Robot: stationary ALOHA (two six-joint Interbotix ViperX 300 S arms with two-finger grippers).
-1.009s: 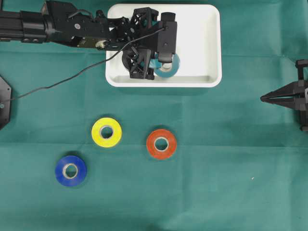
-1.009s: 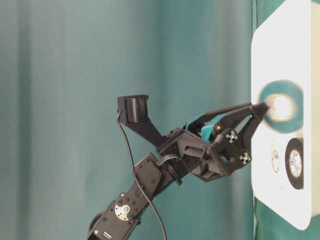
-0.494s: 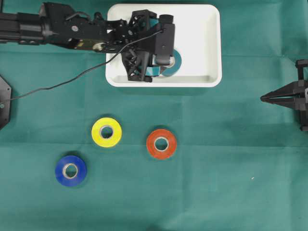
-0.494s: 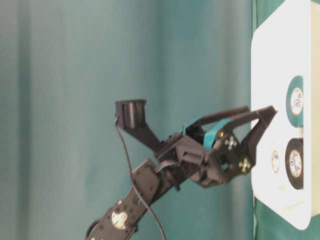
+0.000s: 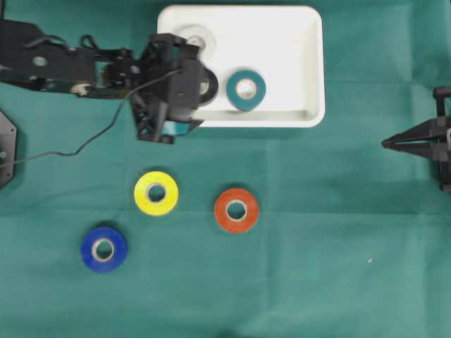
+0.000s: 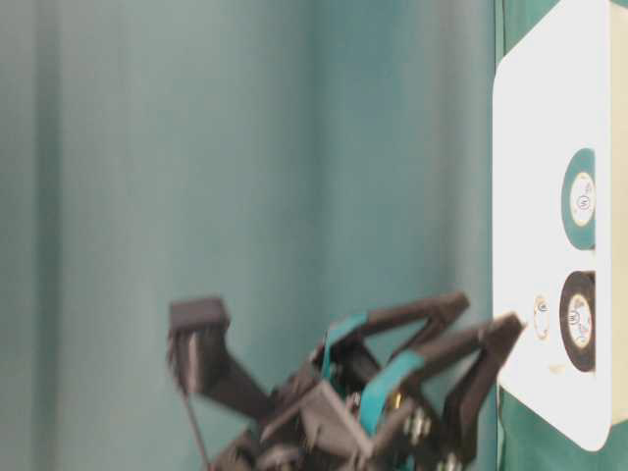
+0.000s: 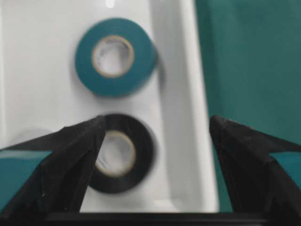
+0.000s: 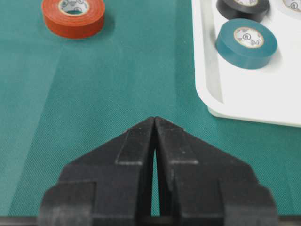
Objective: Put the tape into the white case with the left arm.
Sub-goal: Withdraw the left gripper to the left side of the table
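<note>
a green woven cloth [image 5: 317, 267] covers the table, with a teal curtain [image 6: 245, 147] behind. the shallow white plastic rectangular case [image 5: 310, 70] holds a teal tape roll [image 5: 246, 89], a black tape roll [image 7: 123, 153] beside it and a white roll [image 5: 192, 36]. the black left gripper with teal bands [image 7: 155, 136] hangs over the case's edge, fingers spread wide, holding nothing. the all-black right gripper [image 8: 154, 123] is pressed closed. yellow [image 5: 156, 192], orange [image 5: 236, 210] and blue [image 5: 103, 248] rolls lie on the cloth. core labels are unreadable.

Left pincer [image 7: 155, 155] spread, empty; right pincer [image 8: 154, 123] closed.
</note>
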